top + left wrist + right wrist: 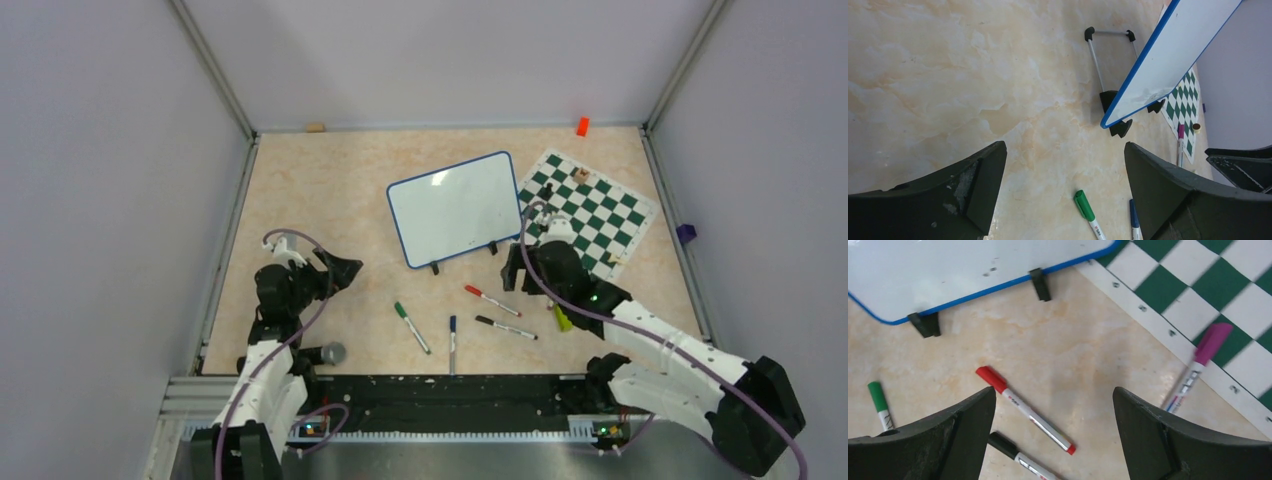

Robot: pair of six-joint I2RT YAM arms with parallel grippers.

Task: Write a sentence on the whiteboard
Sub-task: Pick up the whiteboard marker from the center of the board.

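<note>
The whiteboard [455, 208], white with a thin blue frame and two black feet, stands tilted at the table's middle. Its face is blank apart from a few small specks, and no sentence shows on it. It also shows in the left wrist view [1173, 55] and the right wrist view [963, 270]. My left gripper [345, 270] is open and empty, left of the board, above bare table [1063, 150]. My right gripper [513, 268] is open and empty just below the board's right foot, above a red marker [1023, 410].
Capped markers lie in front of the board: red [491, 300], black [505, 327], blue [452, 343], green [411, 327]. A purple one [1200, 365] lies at the edge of the green-and-white chess mat [590, 210]. A thick yellow-green object [562, 318] lies by the right arm.
</note>
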